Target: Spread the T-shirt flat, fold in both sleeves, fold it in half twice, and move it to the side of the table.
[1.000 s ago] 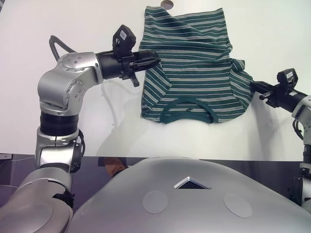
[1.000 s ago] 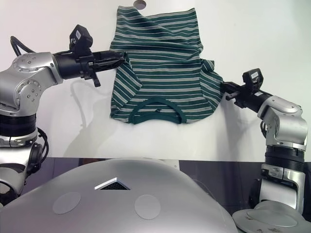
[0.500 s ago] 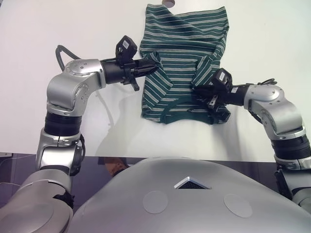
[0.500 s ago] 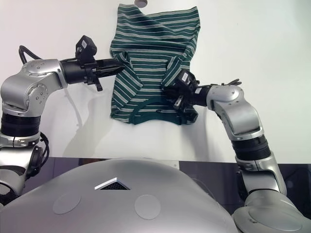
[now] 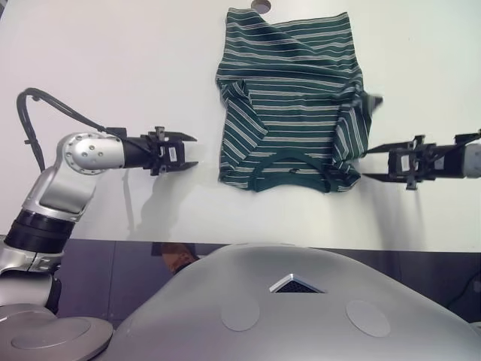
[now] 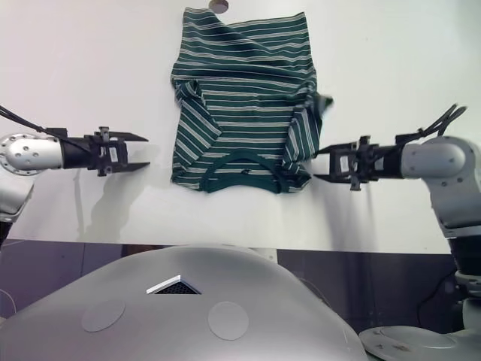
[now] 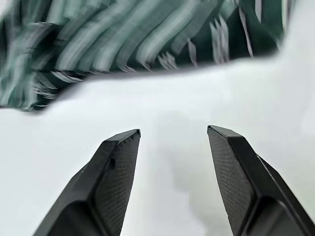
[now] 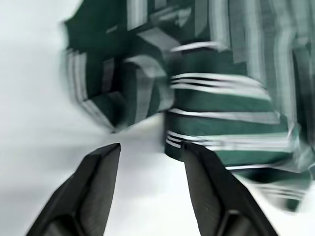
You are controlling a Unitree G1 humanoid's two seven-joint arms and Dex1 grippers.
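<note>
Both claws hang off the cloth right now! The green striped T-shirt (image 5: 289, 98) lies in the middle of the white table (image 5: 113, 68), collar (image 5: 289, 162) toward the robot and hem on the far side. Both sleeves look folded in over the body: the left sleeve (image 5: 242, 113) fairly neat, the right sleeve (image 5: 352, 128) more bunched, with a small tip of cloth poking out past the shirt's right edge.

The left gripper (image 5: 194, 150) sits left of the shirt, clearly apart from it, fingers spread wide and holding nothing. The right gripper (image 5: 366, 165) is just beside the shirt's right collar-end corner, fingers also spread, nothing between them.

So the half-fold looks like the step in hand. To do it well, each claw should go for a corner at the same end of the shirt, level with the other, and pinch through every layer so the tucked sleeves come along. Then both should lift together and lay edge to edge. That rumpled right side is the one to watch, since a shallow pinch could let the sleeve spill back out.
</note>
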